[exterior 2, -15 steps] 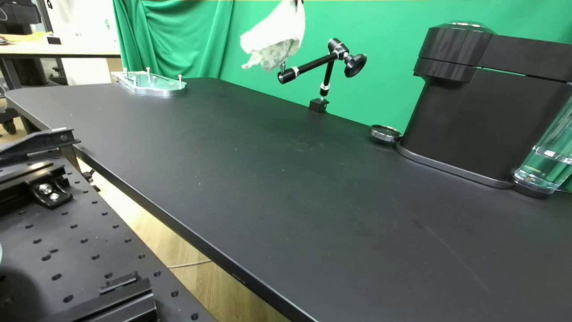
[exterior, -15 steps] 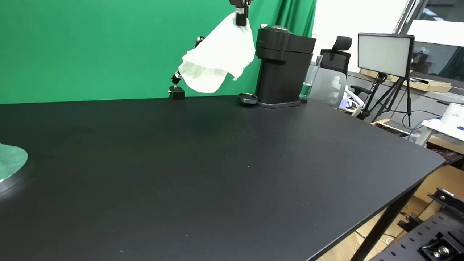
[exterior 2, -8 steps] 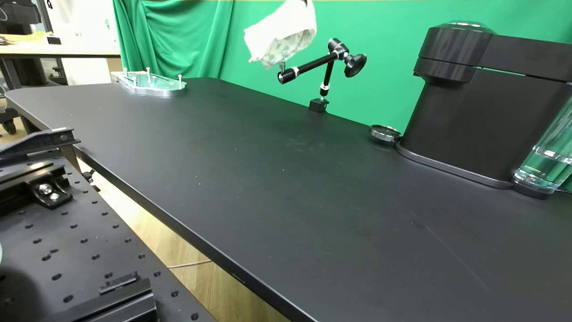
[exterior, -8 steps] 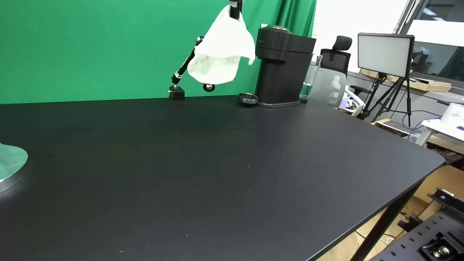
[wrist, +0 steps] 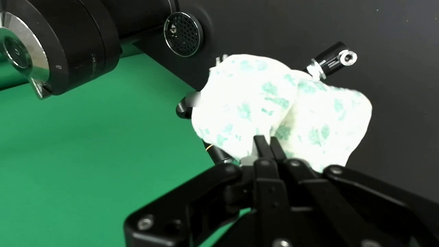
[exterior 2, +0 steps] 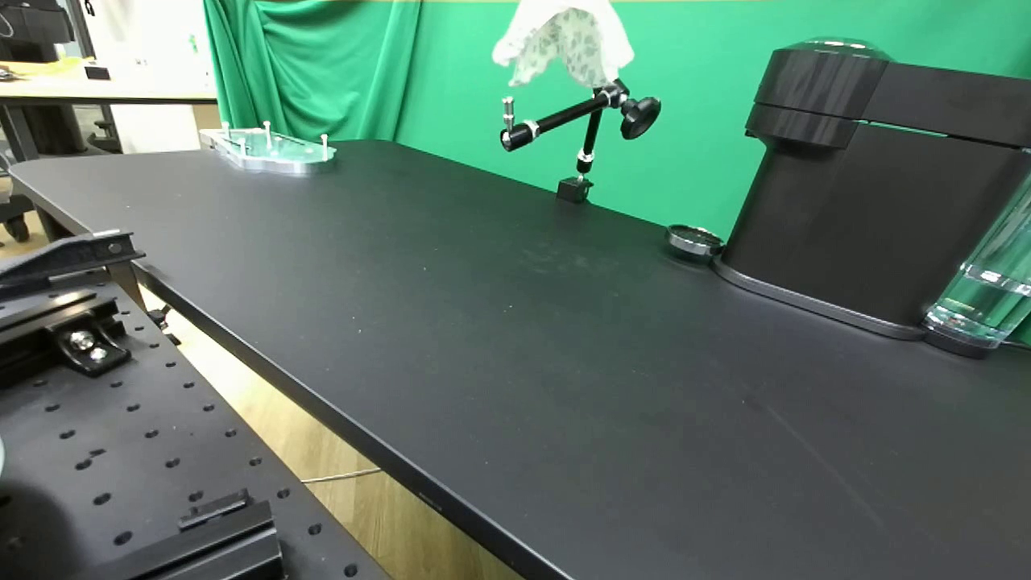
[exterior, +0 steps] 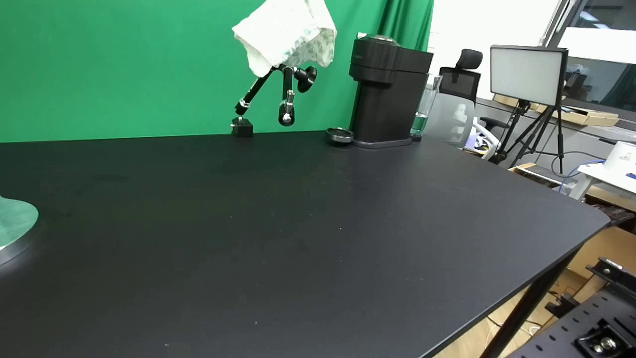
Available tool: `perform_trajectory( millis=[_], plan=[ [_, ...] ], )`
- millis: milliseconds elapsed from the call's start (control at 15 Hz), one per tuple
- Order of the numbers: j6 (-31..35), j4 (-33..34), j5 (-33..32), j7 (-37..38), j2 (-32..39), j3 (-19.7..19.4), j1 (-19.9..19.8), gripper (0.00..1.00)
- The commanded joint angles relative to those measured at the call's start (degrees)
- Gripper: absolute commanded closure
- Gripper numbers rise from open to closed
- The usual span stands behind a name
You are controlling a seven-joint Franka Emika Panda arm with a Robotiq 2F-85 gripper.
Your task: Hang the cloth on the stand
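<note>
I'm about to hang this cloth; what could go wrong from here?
Bumping: in the wrist view, the white green-patterned fabric cloth hides much of the black jointed metal stand, so the end effector could strike it unseen.
Snagging: in an exterior view, the round black knob shows just below the cloth and might catch it.
Slipping: the pinch looks narrow, so a snag might tug the cloth free.

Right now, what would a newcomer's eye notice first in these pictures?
The eye probably falls first on the white cloth, which the gripper holds near the top of the stand. Behind the table hangs a bright green curtain. A bulky black coffee machine sits right of the stand in both exterior views.
</note>
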Motion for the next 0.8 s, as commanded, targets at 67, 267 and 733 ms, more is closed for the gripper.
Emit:
perform_trajectory(
  millis=[67,267,733],
  plan=[
    [-0.40,0.54,-0.73,1.98,1.84,0.53,0.74,1.00],
    [-0.37,0.10,-0.71,2.21,3.01,0.56,1.20,1.00],
    [0.54,-0.78,1.09,1.74,6.09,0.33,1.87,1.00]
  ],
)
